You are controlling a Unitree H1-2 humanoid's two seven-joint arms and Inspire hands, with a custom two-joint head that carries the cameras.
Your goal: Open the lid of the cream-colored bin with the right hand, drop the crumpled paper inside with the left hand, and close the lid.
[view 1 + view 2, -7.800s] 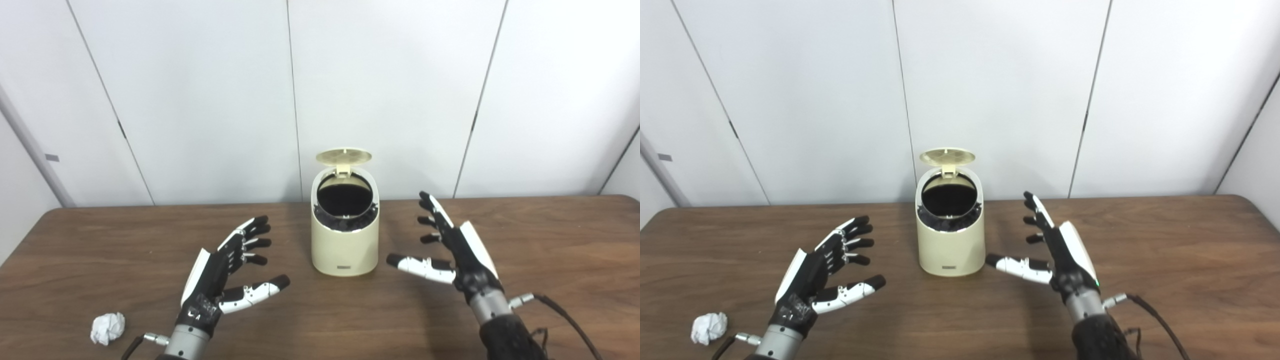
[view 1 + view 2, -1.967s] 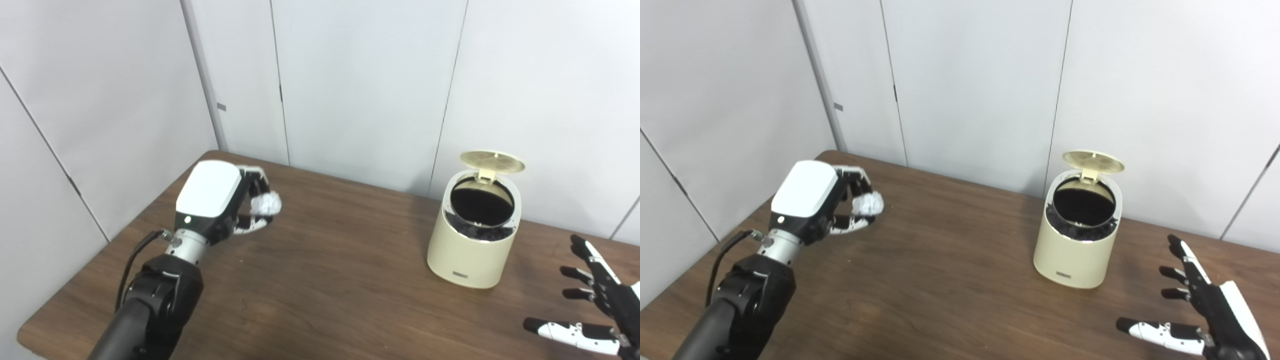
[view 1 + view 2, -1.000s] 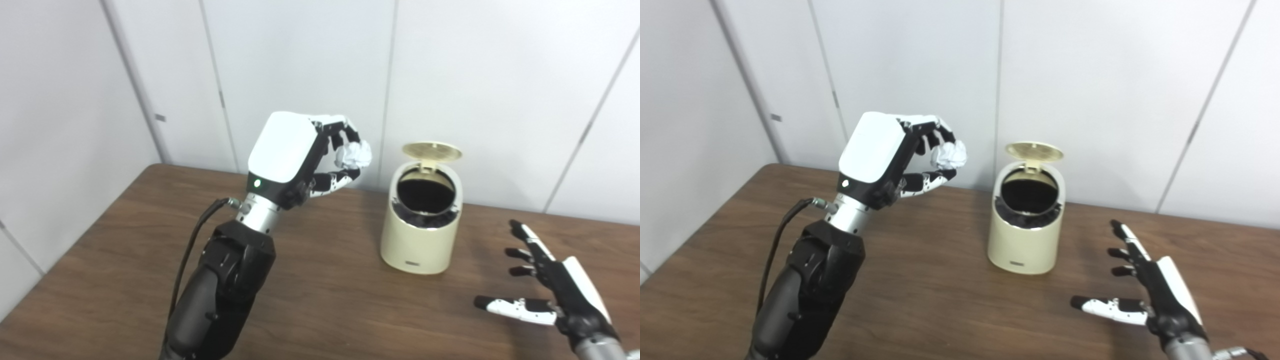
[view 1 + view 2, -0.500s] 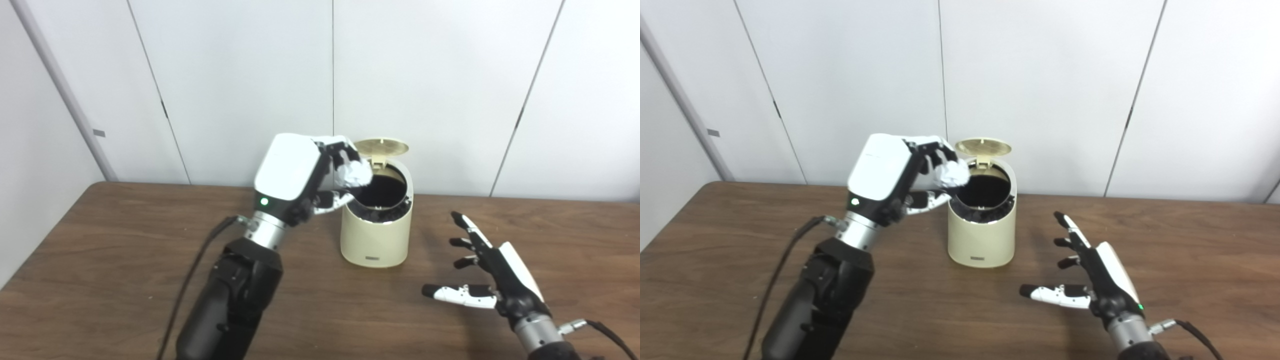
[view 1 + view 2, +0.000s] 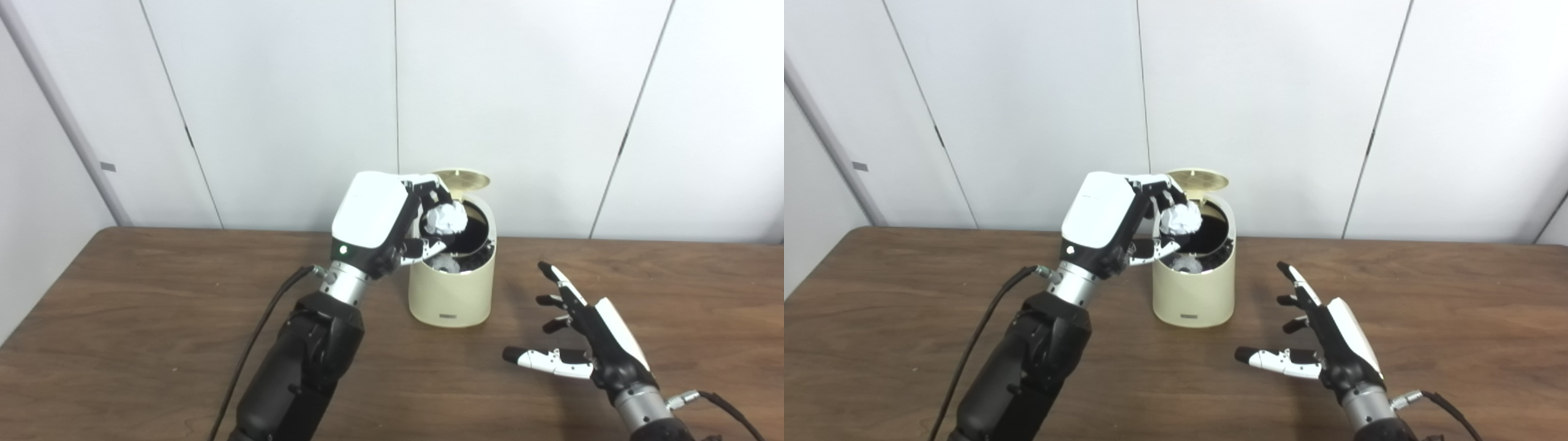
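My left hand [image 5: 392,223] grips the crumpled paper [image 5: 445,219] over the open bin [image 5: 452,288] near the bench's far edge; release squarely above the mouth, right hand [image 5: 597,352] spread empty.

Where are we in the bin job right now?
Done: the lid of the cream bin stands open. In hand: the left hand holds the crumpled paper over the opening, not yet released. Left: drop it, then close the lid; the right hand waits open.

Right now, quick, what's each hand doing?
Left hand: shut on the paper, over the open bin.
Right hand: open, holding nothing.
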